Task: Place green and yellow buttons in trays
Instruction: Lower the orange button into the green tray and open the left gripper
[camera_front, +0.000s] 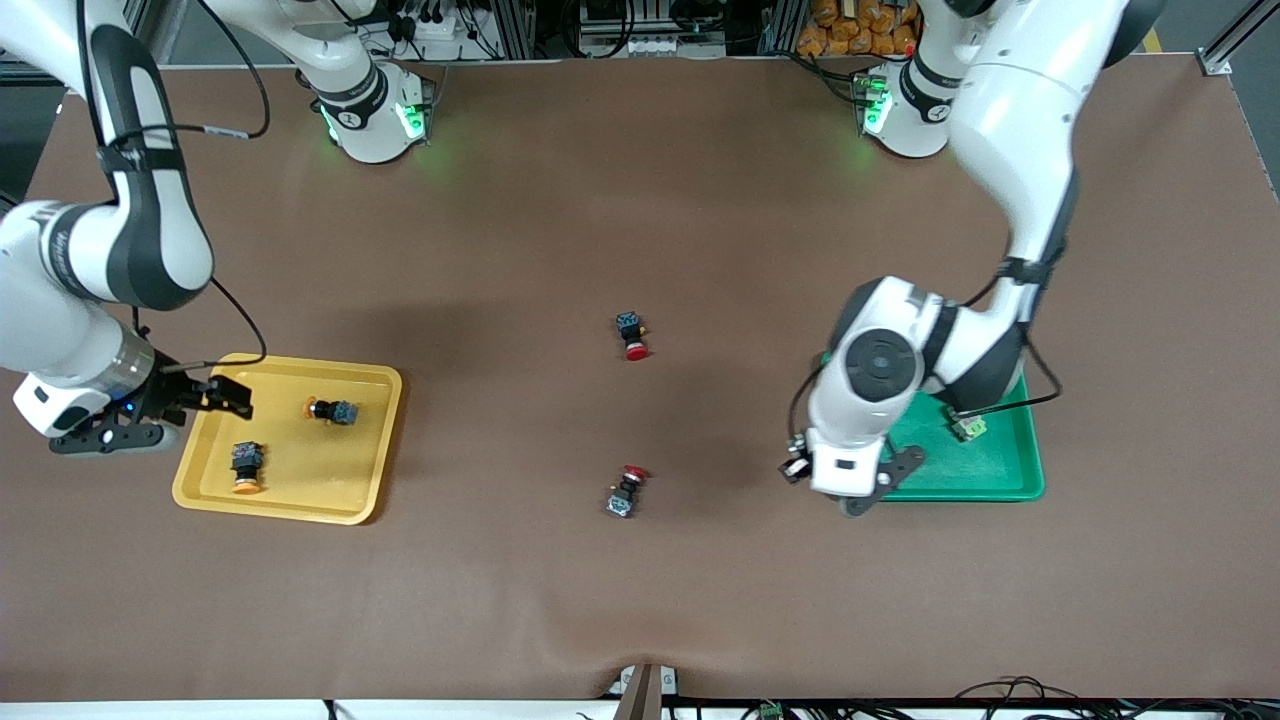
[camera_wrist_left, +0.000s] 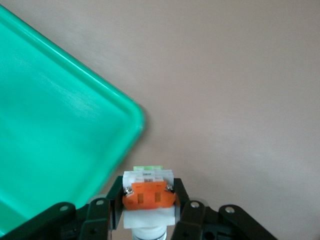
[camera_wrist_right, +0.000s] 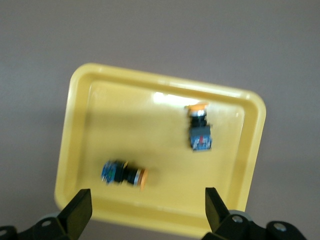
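My left gripper (camera_front: 848, 497) is shut on a white-silver button with an orange block (camera_wrist_left: 149, 196). It hangs over the table just outside a rounded corner of the green tray (camera_front: 1000, 470), which also shows in the left wrist view (camera_wrist_left: 60, 125). A white-silver button with a green block (camera_front: 967, 427) lies in the green tray. My right gripper (camera_front: 228, 394) is open and empty over the rim of the yellow tray (camera_front: 290, 505). Two orange-yellow capped buttons (camera_front: 333, 410) (camera_front: 247, 467) lie in the yellow tray. They also show in the right wrist view (camera_wrist_right: 199, 127) (camera_wrist_right: 122, 173).
Two red-capped switches lie on the brown table between the trays, one (camera_front: 632, 335) farther from the front camera and one (camera_front: 626, 492) nearer to it.
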